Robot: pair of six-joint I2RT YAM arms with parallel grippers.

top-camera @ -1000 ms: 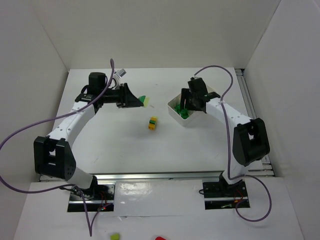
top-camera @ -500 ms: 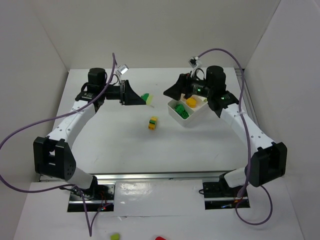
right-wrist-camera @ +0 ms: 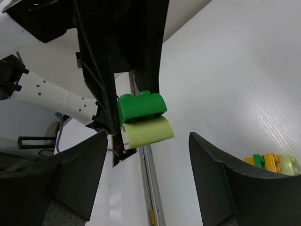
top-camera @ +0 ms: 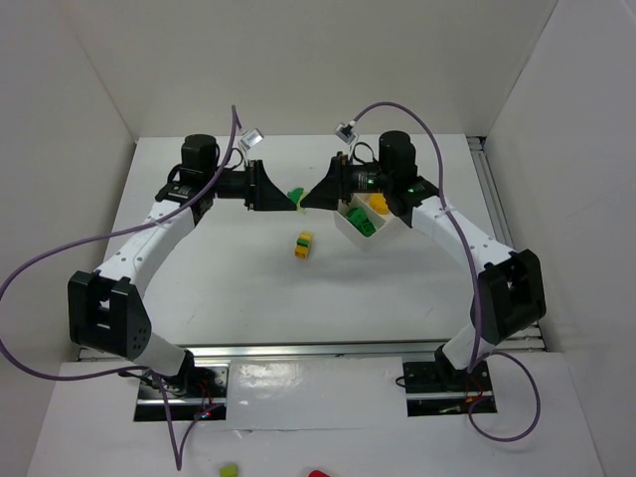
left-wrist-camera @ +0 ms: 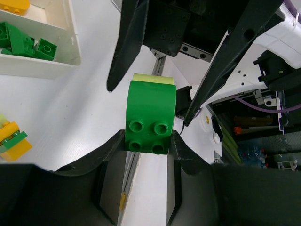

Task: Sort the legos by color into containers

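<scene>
- The small bright green studded plastic brick (left-wrist-camera: 150,117) is clipped to a pale yellow-green plastic brick (right-wrist-camera: 148,132). The pair hangs in the air above the white desk (top-camera: 248,288), just left of the tray and not yet in it.
- The left pincer (left-wrist-camera: 149,141) pinches the green brick by its two flat side faces, with the studs facing the left wrist camera.
- The right pincer (right-wrist-camera: 146,135) is spread wide, one finger on each side of the pair, and no contact shows. This looks like a handover being set up.
- Handling, my read: the pair is light and rigid, and its glossy surface makes it slippery.
- Flat opposite faces are the only sound hold. The rounded top and the studs would squirt out.
- The right pincer should take the free faces, in line with the left fingers. Avoid twisting, because the stud joint may pop.
- The white shallow rectangular plastic tray (top-camera: 350,231) sits on the desk below the right wrist. It holds loose green bricks (top-camera: 364,225) in the near compartment and an orange-yellow brick (top-camera: 379,203) in the far one.
- A yellow-and-green brick stack (top-camera: 303,244) lies on the desk, well apart from both pincers and unsorted.
</scene>
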